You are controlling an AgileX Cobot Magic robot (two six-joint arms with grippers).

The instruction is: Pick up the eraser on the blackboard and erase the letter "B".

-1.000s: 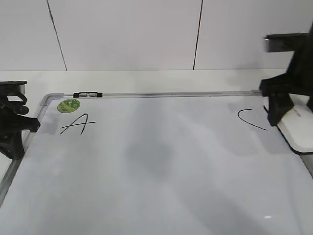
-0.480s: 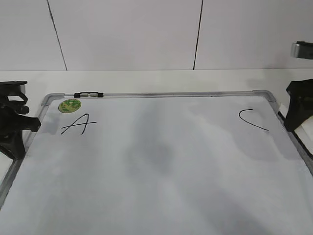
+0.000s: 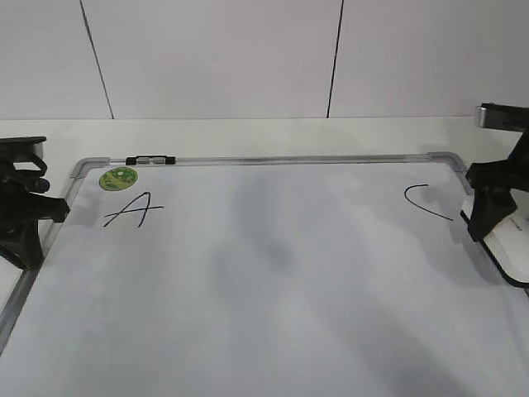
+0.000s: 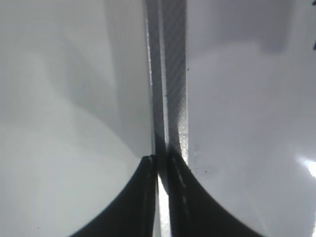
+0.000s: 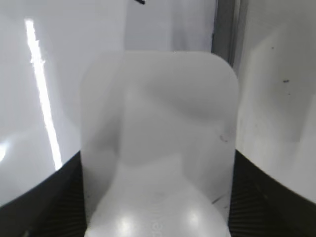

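i have the right fingers (image 5: 158, 207) pinching the eraser (image 5: 160, 143) from both sides; in the right wrist view the white block fills the gap between them. in the exterior view it sits low at the right edge of the blackboard (image 3: 273, 347), over the frame, just beside the "c" (image 3: 426, 203). the left fingers (image 4: 160, 165) look pressed together, nothing between them, parked over the left frame rail. between the "a" (image 3: 132, 210) and the "c" i see no "b", only faint grey smudging, so my judgement is the erasing is done or nearly so. the risks from here: dragging the pad left and clipping the "c", or catching the eraser's base on the raised frame and twisting it out of the grip.
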